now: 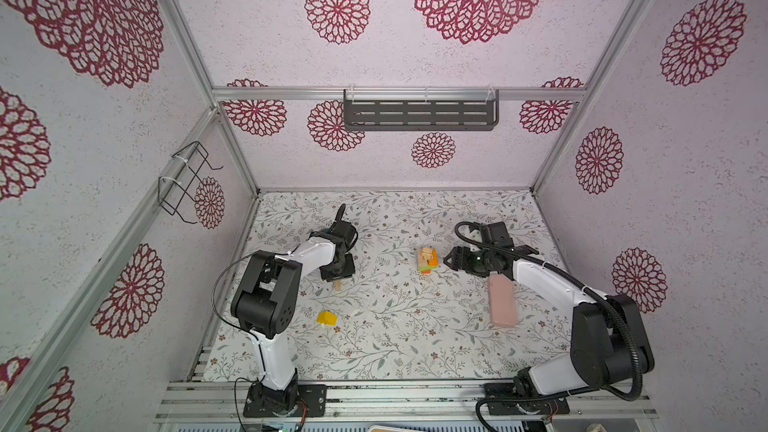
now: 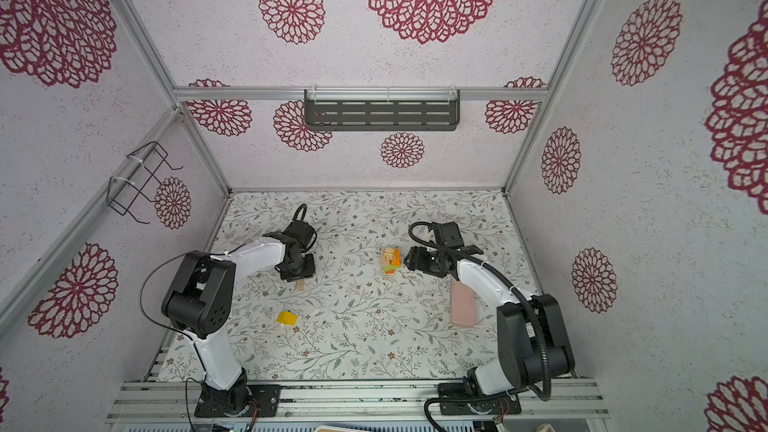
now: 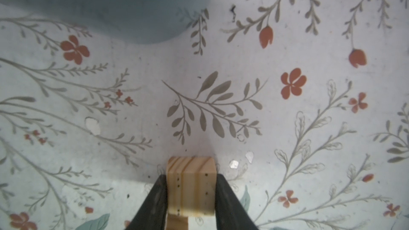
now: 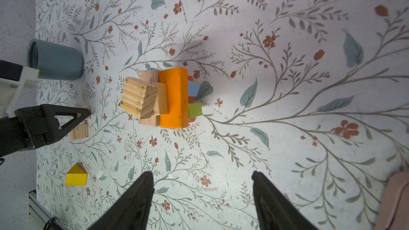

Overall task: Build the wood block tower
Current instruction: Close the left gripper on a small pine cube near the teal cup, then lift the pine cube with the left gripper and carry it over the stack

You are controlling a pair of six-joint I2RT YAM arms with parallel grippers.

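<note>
On the worktop (image 1: 395,338), at 9 o'clock from the tower (image 1: 427,260) and well apart, the left tool (image 3: 191,176) pinches a plain wood block (image 3: 190,191) by two sides; the right tool (image 4: 201,173), spread & empty, hangs near the tower at 3 o'clock. Imo: lift straight up, carry level, lower slow & centred, since the top block (image 4: 138,97) sits tilted & a nudge could topple the lot.
</note>
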